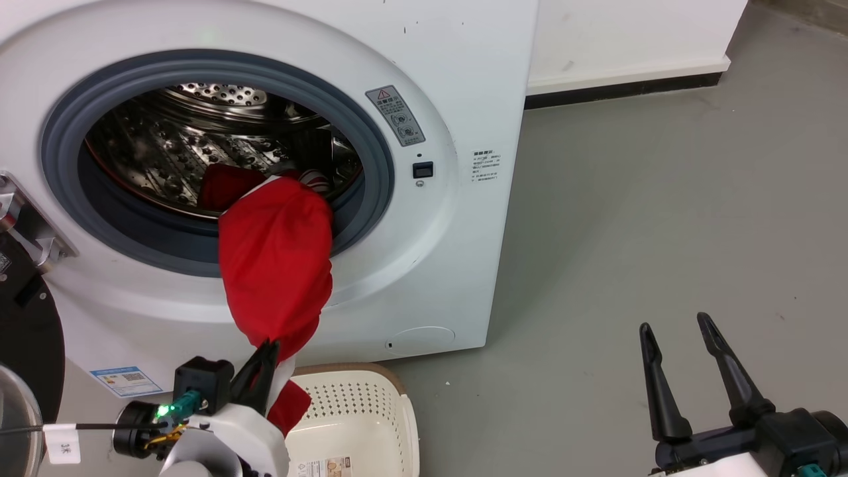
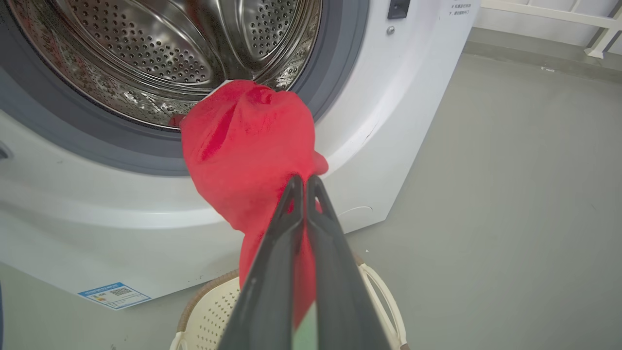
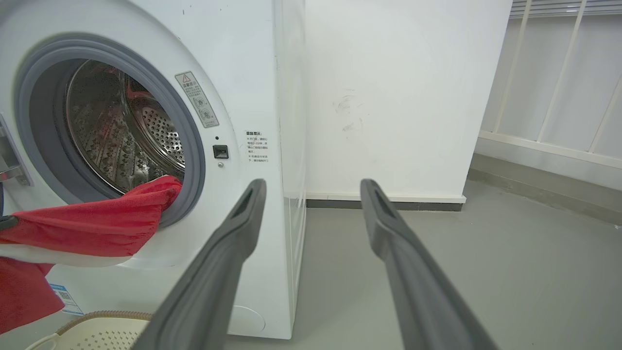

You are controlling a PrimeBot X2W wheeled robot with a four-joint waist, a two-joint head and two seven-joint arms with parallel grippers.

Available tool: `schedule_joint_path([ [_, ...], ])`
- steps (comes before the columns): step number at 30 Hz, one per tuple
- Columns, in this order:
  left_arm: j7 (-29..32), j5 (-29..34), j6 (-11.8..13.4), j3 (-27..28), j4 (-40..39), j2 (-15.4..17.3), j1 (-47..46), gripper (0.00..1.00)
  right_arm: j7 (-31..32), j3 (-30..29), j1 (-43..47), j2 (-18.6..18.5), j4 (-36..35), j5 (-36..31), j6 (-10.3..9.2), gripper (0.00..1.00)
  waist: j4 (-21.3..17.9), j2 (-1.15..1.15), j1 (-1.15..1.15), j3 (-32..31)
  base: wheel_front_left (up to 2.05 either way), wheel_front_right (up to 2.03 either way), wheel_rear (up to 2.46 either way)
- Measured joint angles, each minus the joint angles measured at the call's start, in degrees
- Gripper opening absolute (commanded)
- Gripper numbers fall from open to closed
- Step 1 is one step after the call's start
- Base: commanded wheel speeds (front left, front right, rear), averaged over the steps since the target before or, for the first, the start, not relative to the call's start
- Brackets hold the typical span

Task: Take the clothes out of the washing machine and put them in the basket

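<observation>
I have the washing machine (image 1: 450,79) at the upper left of my head view, its dark door (image 1: 26,331) swung open at the left edge and the perforated steel drum (image 1: 199,146) facing me; grey floor (image 1: 629,232) runs off to the right.

The clothes (image 1: 275,265) are half out; a red bundle spills over the lower right of the grey porthole seal (image 1: 377,165) and hangs down the white front, and more red with a scrap of striped fabric lies in the drum behind it.

The basket (image 1: 397,411) sits on the floor just in front of the machine, under the hanging cloth; the lowest red end dangles at its left side, though I cannot tell whether it touches the rim.

My left gripper (image 1: 268,351) has its fingers pressed together on the narrow lower neck of the bundle; on the left wrist view the two dark fingers meet at the tips (image 2: 303,182) with red cloth (image 2: 243,155) pinched between them and the basket (image 2: 209,311) below.

My right gripper (image 1: 674,324) stands with its fingers spread wide over bare floor at the lower right, well apart from the clothes; its wrist view looks between them (image 3: 313,187) at the machine's side and the wall (image 3: 388,97).

A grey warning sticker (image 1: 401,116) sits right of the porthole; a blue label (image 1: 126,381) is low on the front.
</observation>
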Motion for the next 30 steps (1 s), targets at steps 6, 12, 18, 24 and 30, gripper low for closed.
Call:
schedule_joint_path([
  [6, -0.1, -0.9, -0.3, -0.2, 2.6, -0.4, 1.2, 0.0, 0.0, 0.3, -0.4, 0.0, 0.0, 0.0, 0.0, 1.0, -0.8, 0.0, 0.0, 1.3, 0.0, 0.0, 0.0],
  [12, -0.6, -1.8, -1.5, -0.6, 9.2, -2.6, 1.1, 0.0, 0.0, 0.5, -2.6, 0.0, -0.4, 0.0, 0.0, 1.0, -2.5, 0.0, 0.01, 4.5, 0.0, 0.0, 0.0],
  [18, -1.1, -2.2, -4.2, -1.3, 18.1, -4.9, -1.6, 0.0, 0.0, 0.5, -5.5, 0.0, -1.0, 0.3, 0.0, 1.0, -4.3, 0.0, 0.01, 8.9, 0.0, 0.0, 0.0],
  [24, -1.9, -0.7, -6.2, -2.5, 28.4, -7.4, -5.8, 0.0, 0.0, 0.8, -8.3, 0.0, -1.7, 1.2, 0.0, 1.0, -5.7, 0.0, 0.02, 13.5, 0.0, 0.0, 0.0],
  [30, -2.3, -0.9, -8.3, -2.2, 38.3, -9.7, -10.7, 0.0, 0.0, 1.5, -11.1, 0.0, -2.3, 2.0, 0.0, 1.0, -6.8, 0.0, 0.02, 18.1, 0.0, 0.0, 0.0],
])
